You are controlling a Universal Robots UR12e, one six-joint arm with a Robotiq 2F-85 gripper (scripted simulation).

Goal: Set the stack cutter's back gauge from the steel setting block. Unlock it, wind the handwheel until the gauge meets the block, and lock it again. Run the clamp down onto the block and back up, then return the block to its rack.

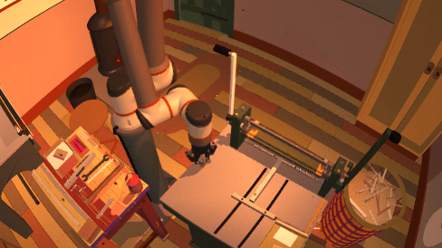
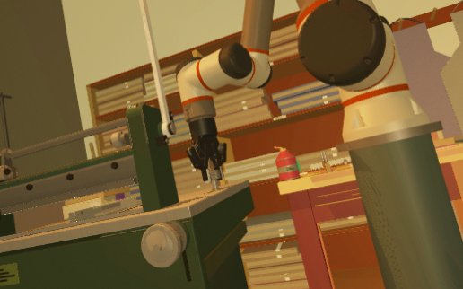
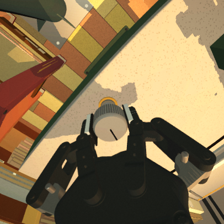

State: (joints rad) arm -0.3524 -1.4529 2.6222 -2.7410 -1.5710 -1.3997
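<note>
At the near-left corner of the stack cutter's table (image 1: 235, 190) stands a small grey knurled lock knob (image 3: 109, 125) with a black pointer line on its top and a yellow collar under it. The back gauge (image 1: 258, 206), a pale T-shaped bar, lies across the table's slots toward the front. The handwheel (image 2: 162, 243) sits on the cutter's green front face. The long white clamp lever (image 1: 232, 77) stands upright at the frame's left post. The setting block is not in view. My gripper (image 3: 107, 121) points down over the knob and is closed on it.
The table edge (image 3: 91, 69) runs just beside the knob, with the floor below. The green frame post (image 2: 150, 157) rises close on the cutter side. A workbench (image 1: 86, 181) with tools and a red bottle (image 2: 287, 164) stands beside the arm's pedestal; a wicker scrap bin (image 1: 362, 208) sits at the far end.
</note>
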